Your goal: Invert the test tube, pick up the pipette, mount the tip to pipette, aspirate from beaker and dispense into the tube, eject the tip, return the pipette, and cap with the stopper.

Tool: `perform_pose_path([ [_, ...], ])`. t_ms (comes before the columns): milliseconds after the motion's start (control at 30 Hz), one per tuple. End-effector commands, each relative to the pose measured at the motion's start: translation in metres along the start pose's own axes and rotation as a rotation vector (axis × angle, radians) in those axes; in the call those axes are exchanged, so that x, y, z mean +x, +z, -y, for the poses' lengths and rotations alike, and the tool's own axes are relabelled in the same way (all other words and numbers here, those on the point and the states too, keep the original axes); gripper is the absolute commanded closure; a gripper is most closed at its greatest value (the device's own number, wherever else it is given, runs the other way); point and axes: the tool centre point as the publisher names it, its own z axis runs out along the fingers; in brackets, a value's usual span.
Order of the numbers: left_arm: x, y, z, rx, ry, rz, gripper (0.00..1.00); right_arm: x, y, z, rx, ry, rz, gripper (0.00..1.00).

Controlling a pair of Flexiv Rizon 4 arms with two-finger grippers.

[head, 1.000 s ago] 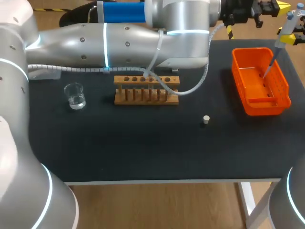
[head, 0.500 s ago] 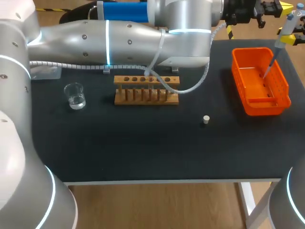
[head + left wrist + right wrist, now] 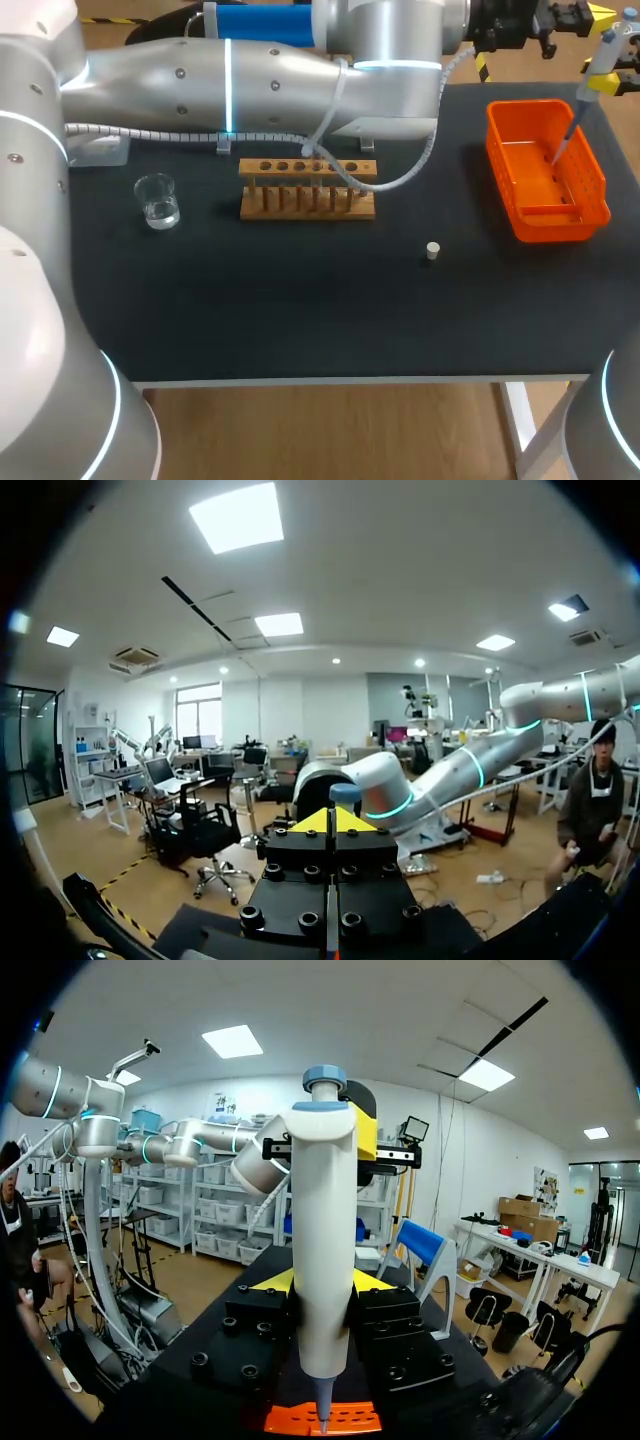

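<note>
pipette (image 3: 322, 1260), centre of right wrist view: white body, no print legible.
orange bin (image 3: 548, 228), right of head view: no lettering legible.
test tube rack (image 3: 307, 205), centre: no marks readable.
beaker (image 3: 157, 200), left: no graduations readable.

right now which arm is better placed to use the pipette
Right: my right gripper is shut on the pipette, tip above the orange basket. My left gripper is off by the far edge.

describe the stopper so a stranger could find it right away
On the black table, find the wooden rack and the orange basket at the right. The stopper stands alone between them, nearer the front edge: a tiny pale plug, touching nothing.
</note>
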Motion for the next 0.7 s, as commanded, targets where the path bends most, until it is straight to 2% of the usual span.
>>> perform_pose_path([
  [33,-0.0017,0.0025,-0.0026,-0.010,-0.004,-0.008,1.00,0.0002,-0.0004,-0.0024,0.003,0.000,-0.001,1.00],
  [700,0.0009,0.0002,-0.0109,-0.028,-0.017,-0.022,1.00,0.0002,-0.0004,-0.0024,0.003,0.000,-0.001,1.00],
])
